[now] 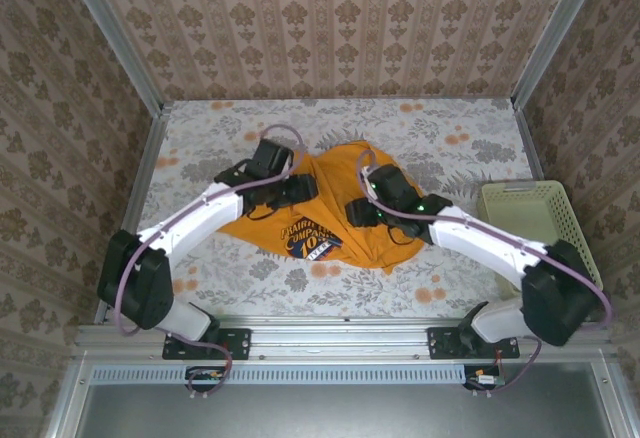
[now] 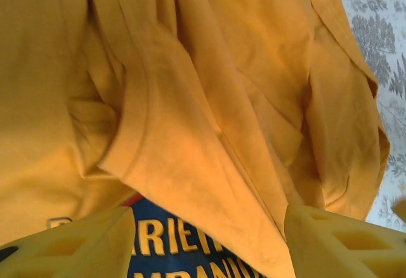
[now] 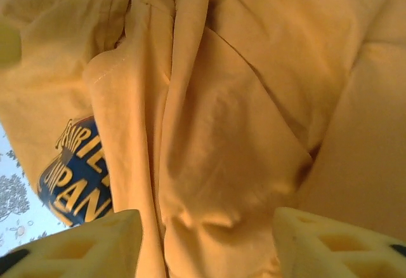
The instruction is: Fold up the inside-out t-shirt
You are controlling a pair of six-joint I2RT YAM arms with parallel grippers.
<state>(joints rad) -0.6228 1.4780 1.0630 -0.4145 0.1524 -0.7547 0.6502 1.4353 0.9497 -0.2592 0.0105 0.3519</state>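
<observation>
Table [image 1: 440, 128] holds one orange t-shirt [image 1: 333, 183] and one cream basket [image 1: 519, 189].

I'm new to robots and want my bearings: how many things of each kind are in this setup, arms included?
Orange t-shirt: 1
Cream mesh basket: 1
Robot arms: 2 (left, right)
Total: 4

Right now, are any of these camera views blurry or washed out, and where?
Top external: even light, sharp, no glare on the t-shirt. Left wrist: cloth folds crisp, left fingertips slightly soft. Right wrist: right fingertips soft too, the table washed out pale.
</observation>
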